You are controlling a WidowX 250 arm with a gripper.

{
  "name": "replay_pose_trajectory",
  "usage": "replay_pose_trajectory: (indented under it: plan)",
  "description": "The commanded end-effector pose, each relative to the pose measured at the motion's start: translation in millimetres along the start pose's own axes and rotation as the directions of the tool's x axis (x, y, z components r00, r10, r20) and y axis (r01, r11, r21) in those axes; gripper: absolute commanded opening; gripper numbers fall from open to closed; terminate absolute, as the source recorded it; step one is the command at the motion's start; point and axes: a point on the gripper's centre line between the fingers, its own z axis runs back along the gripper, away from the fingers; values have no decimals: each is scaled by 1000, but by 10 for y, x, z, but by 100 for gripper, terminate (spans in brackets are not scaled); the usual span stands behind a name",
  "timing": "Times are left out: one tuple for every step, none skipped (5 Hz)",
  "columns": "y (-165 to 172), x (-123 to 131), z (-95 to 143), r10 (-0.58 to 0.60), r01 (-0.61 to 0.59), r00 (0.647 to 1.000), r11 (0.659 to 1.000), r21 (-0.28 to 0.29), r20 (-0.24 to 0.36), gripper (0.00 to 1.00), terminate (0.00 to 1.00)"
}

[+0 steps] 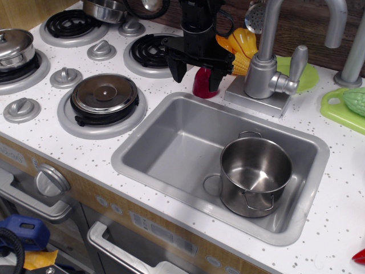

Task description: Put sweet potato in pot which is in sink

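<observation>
Surface: white speckled toy-kitchen counter (342, 188), wood-look front below with oven handles and knobs.
Stove: left part of the counter, black coil burners (71, 24) at the back, grey knobs between them.
Lidded pot: steel, on the far-left burner (14, 48).
Steel disc: flat lid-like piece (104, 94) on the front burner, just left of the sink.
Bowl: shallow steel bowl (105, 8) at the top edge, partly cut off.
Sink: grey rectangular basin (171, 137), wide rim, drain ring visible just left of the pot.
Pot: shiny lidless steel pot (255, 174), upright in the sink's right half, two wire loop handles, inside looks empty.
Faucet: grey tap (265, 68) on a square base behind the sink, lever to its right.
Gripper: black (197, 74), hanging above the counter behind the sink's back rim; fingers spread, one each side of the potato, contact cannot be told.
Potato: small deep-red toy (202, 85), on the counter between burner and faucet base, outside the sink, upper part hidden by the gripper.
Yellow-orange produce: (239, 48) behind the gripper, beside the faucet.
Green plate: (305, 77) behind the faucet lever.
Green board: right edge (336, 111), holding a green vegetable (355, 100).
</observation>
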Motion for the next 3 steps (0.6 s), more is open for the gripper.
replay_pose_trajectory:
  plan:
    - [0, 0, 0, 0, 0, 1000, 1000, 0, 0, 100, 0]
    - [64, 105, -81, -41, 41, 999, 999, -6, 10, 100, 0]
    - [89, 159, -125, -56, 56, 998, 998, -13, 22, 100, 0]
